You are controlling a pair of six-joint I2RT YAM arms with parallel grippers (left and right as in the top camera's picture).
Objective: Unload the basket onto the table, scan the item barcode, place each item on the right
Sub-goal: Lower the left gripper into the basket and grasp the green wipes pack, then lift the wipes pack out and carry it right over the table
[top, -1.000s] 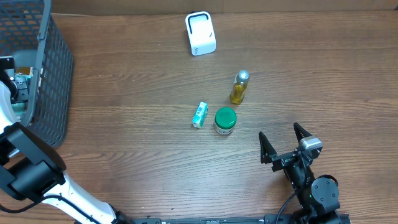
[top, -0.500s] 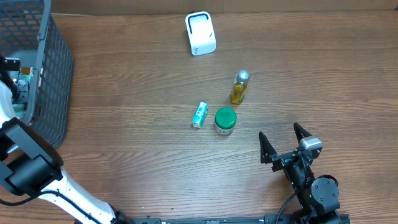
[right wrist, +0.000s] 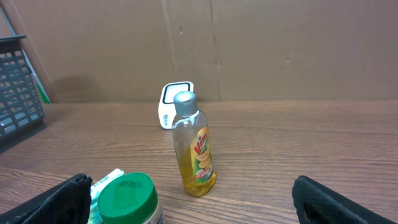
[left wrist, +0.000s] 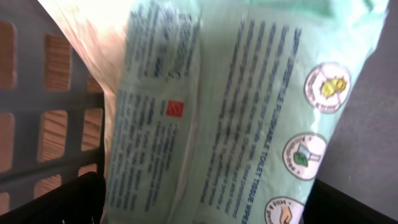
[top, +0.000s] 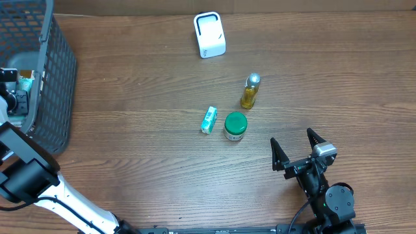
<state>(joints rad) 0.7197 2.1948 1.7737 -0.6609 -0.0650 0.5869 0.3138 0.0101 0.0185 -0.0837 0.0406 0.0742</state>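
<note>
Green tissue pack (left wrist: 249,112) runs near-vertical across left wrist view.

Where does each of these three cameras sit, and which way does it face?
Overhead: above the wooden table, looking straight down; shows the left arm at the grey mesh basket and the open right gripper.
Left wrist: in the basket, close on a pale green tissue pack; its dark fingers at the bottom corners.
Right wrist: low, facing across the table; own fingers likewise.
Shared: overhead and right wrist see the yellow plastic bottle, green-lidded jar, white scanner.
</note>
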